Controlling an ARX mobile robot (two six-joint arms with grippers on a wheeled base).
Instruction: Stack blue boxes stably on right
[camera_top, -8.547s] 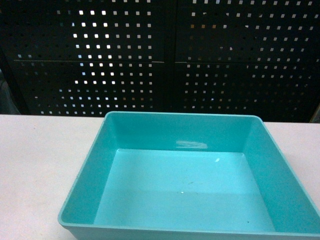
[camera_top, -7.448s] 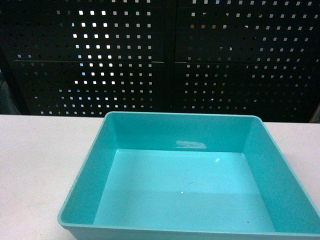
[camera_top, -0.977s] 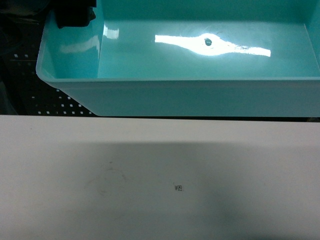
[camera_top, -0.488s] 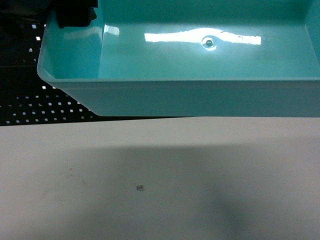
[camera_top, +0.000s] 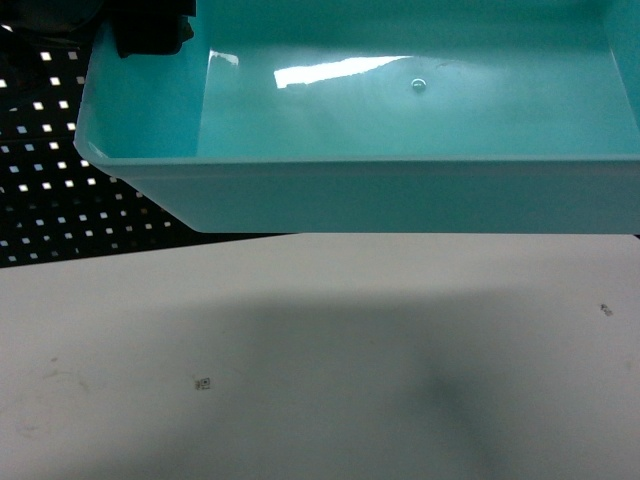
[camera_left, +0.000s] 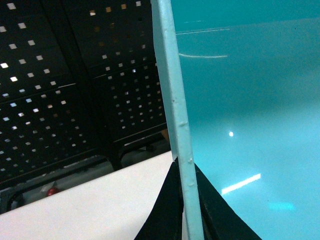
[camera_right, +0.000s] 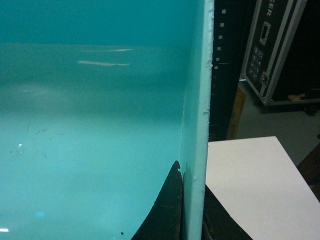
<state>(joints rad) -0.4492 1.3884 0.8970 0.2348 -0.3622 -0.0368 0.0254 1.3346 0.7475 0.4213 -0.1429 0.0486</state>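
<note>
The smooth, glossy turquoise tub (camera_top: 400, 150) was held above the white table (camera_top: 320, 380). Only the wrist views showed each rolled-rim side wall pinched: the left gripper (camera_left: 186, 210) and right gripper (camera_right: 192, 210) were clamped on it. A perforated black panel (camera_left: 60, 100) stood behind.

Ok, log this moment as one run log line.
phase: carry | turquoise tub: lifted above table | left gripper: clamps rim | right gripper: clamps rim
</note>
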